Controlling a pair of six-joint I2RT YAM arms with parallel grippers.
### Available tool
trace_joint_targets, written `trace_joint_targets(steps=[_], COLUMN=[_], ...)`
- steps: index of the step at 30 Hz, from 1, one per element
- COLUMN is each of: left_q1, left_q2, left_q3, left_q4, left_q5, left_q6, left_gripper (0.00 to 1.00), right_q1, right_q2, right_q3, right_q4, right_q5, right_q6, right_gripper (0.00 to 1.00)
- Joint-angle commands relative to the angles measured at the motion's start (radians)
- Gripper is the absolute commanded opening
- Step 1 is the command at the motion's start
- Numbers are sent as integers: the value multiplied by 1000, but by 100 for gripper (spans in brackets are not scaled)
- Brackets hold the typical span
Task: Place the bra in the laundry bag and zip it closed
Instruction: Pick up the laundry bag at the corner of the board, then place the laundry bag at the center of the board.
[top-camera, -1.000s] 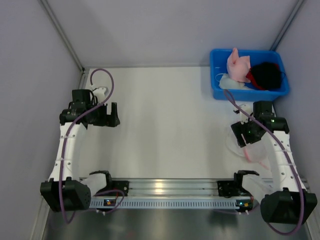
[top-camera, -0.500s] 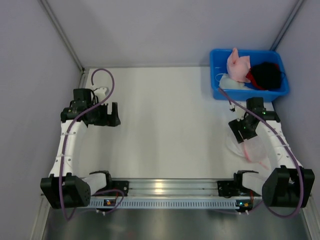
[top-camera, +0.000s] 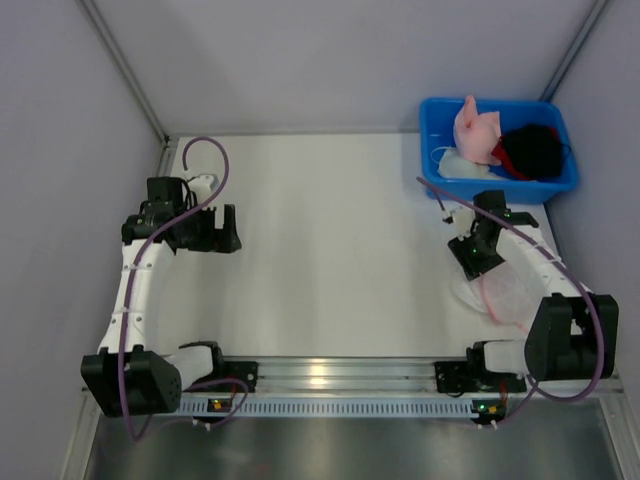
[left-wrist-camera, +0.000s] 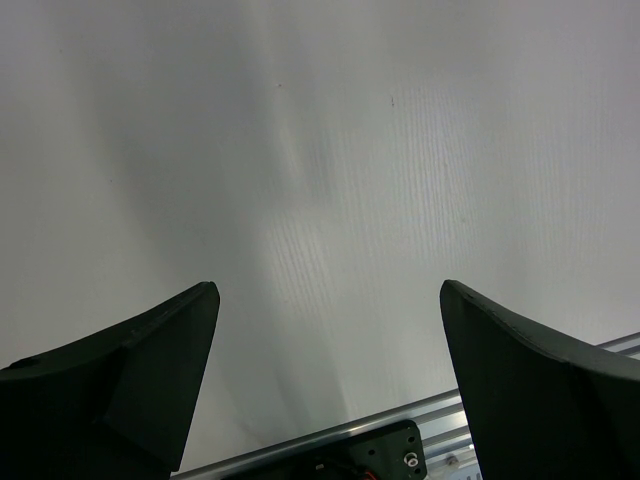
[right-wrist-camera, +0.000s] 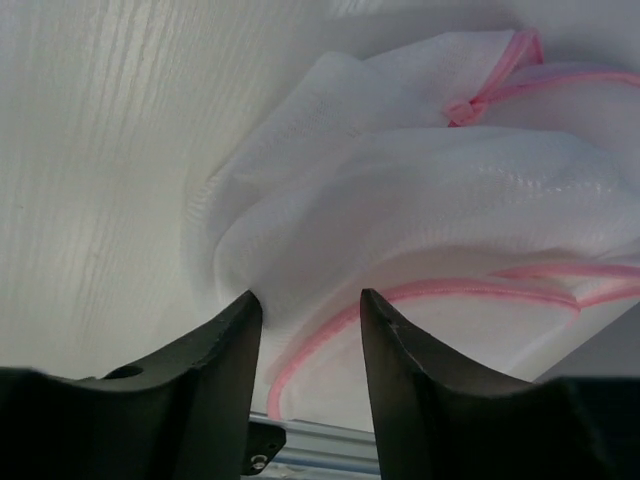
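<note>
Seen from above, my right claw (top-camera: 472, 262) hangs low over the white mesh laundry bag (top-camera: 505, 295) at the near right of the table (top-camera: 330, 250). The bra (top-camera: 475, 130), which I take to be the pink piece, lies well apart in the blue bin (top-camera: 500, 190) at the far right, beside a black garment (top-camera: 532, 150). My left claw (top-camera: 232, 230) waits at the left, over bare tabletop. From the left wrist, that claw (left-wrist-camera: 330, 380) stands wide with nothing between its fingers, only the table (left-wrist-camera: 320, 150) below. From the right wrist, my right claw (right-wrist-camera: 310, 330) stands half-wide astride a fold of the laundry bag (right-wrist-camera: 420, 200), its pink trim (right-wrist-camera: 430, 293) running between the fingers (right-wrist-camera: 215, 365). A gap shows, and I judge the fabric not yet pinched. By my reckoning the task has barely begun: bag unopened, bra not yet fetched, zipping still to come.
</note>
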Motion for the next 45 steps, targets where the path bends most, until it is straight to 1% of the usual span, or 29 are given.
trace_joint_targets(steps=[1,2,3,4,5,6,10,13,15,19,20,21,23,24,25,28,29,31,32,33,34,35,36,40,41,45], left_q1=[0,-1,-1,0,-1,0,0,-1,-1,0,0,0,0,0,0,0,0,0,-1,0,-1,0,0,0,0,2], left_q2=[-5,-5,-3,-3,-2,0,6,4,3,6,9,12,21,26,26,21,18,12,9,4,1,-3,-9,-20,-23,-19], left_q3=[14,11,12,14,14,14,21,26,26,29,29,34,38,40,43,43,41,35,34,32,31,26,25,2,-5,-6], left_q4=[25,23,25,25,25,25,25,25,23,25,25,23,23,25,25,23,25,23,23,23,25,23,25,23,22,23], left_q5=[1,3,3,6,11,14,18,15,17,32,34,34,34,32,31,29,28,18,14,9,2,1,-2,29,47,86], left_q6=[-8,-10,-11,-13,-13,-18,-19,-18,-15,-18,-18,-19,-22,-25,-25,-33,-33,-33,-31,-36,-38,-42,-45,-71,-86,-100], left_gripper=[98,98,98,98,98,98,98,98,98,98,98,98,98,98,98,98,98,98,98,98,98,98,98,98,98,98], right_q1=[14,16,16,14,14,14,11,-3,-21,-24,-26,-24,-24,-21,-18,25,72,129,178,197,210,250,275,407,454,554], right_q2=[0,-3,-13,-21,-29,-49,-119,-202,-259,-303,-303,-291,-271,-242,-227,-153,-132,-72,-29,-8,14,60,81,187,236,362], right_q3=[20,17,17,17,16,17,43,106,167,279,334,364,457,488,515,618,629,643,646,646,648,648,649,651,651,658], right_q4=[53,50,46,40,37,27,-34,-115,-149,-223,-252,-261,-296,-307,-316,-313,-307,-269,-252,-214,-189,-169,-117,24,55,158], right_q5=[-1,1,1,2,4,10,13,14,19,8,-4,-13,-88,-110,-163,-237,-249,-289,-309,-329,-331,-334,-334,-300,-305,-343], right_q6=[-6,-14,-20,-23,-28,-31,-43,-54,-63,-63,-53,-45,-24,-16,-8,36,61,82,93,102,121,125,128,180,196,273], right_gripper=[35,30,20,14,2,0,0,0,0,0,0,0,0,0,0,0,0,0,0,0,0,0,0,0,0,0])
